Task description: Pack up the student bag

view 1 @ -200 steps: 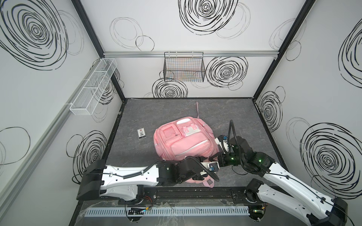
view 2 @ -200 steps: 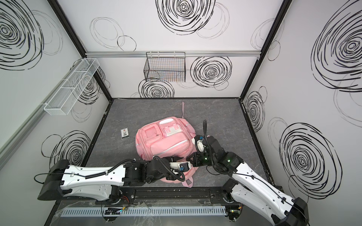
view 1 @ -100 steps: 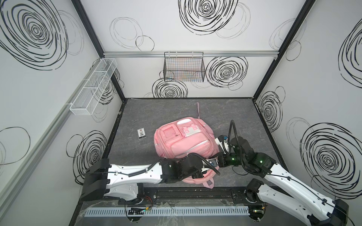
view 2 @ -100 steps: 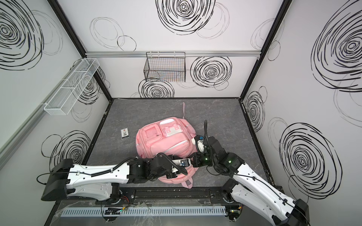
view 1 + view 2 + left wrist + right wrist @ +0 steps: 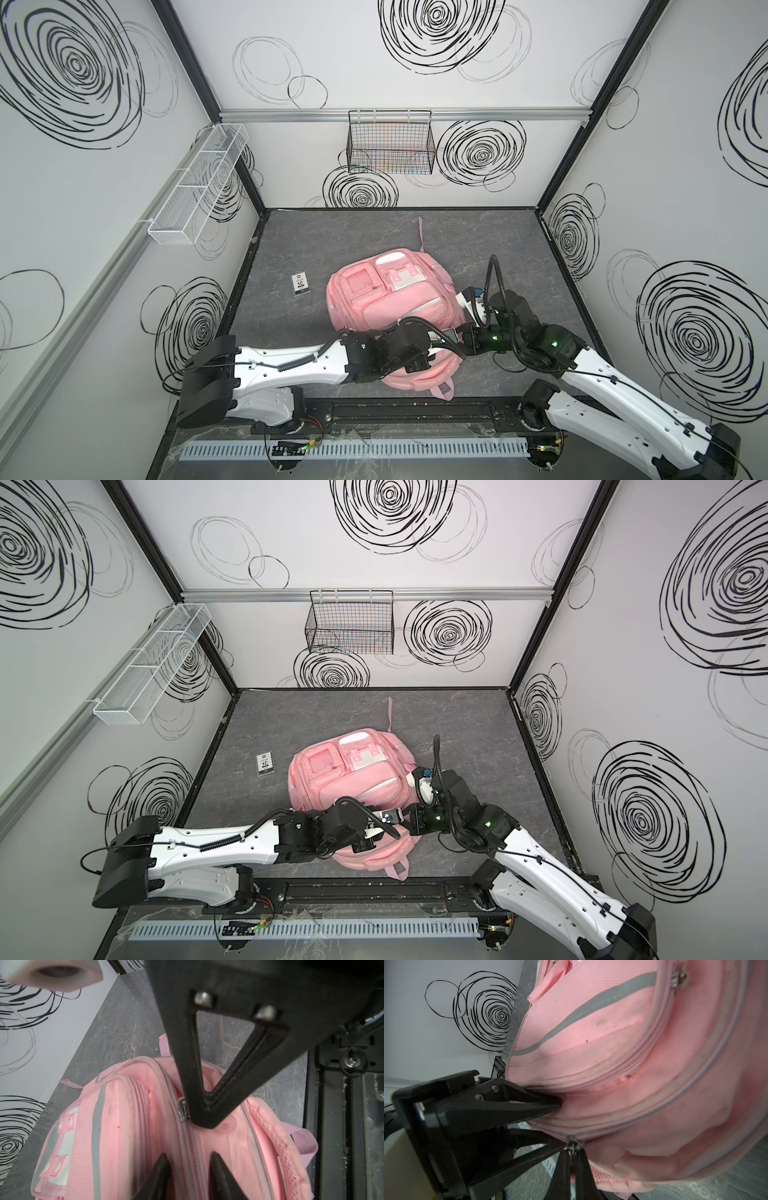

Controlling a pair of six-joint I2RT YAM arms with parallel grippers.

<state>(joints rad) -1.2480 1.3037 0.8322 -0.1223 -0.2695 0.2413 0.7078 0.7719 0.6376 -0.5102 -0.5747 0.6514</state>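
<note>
The student bag (image 5: 386,299) (image 5: 349,779), a pink backpack, lies front up in the middle of the grey floor. Both arms meet over its near end in both top views. My right gripper (image 5: 573,1157) is shut on a metal zipper pull (image 5: 573,1146) of the main zip, which also shows as the zipper pull (image 5: 182,1109) under that gripper's black finger (image 5: 207,1105). Just behind the pull, my left gripper (image 5: 190,1160) straddles the zipper band. Pink fabric fills the gap between its fingers. One left finger (image 5: 546,1103) presses into the bag (image 5: 633,1064).
A small black-and-white card (image 5: 300,283) (image 5: 264,764) lies on the floor left of the bag. A black wire basket (image 5: 390,145) hangs on the back wall and a white mesh shelf (image 5: 199,183) on the left wall. A black rail (image 5: 374,415) runs along the front.
My left gripper has come lower onto the bag's near end, beside the right gripper, and its jaws have narrowed round the zipper band. The right gripper has stayed shut on the pull.
</note>
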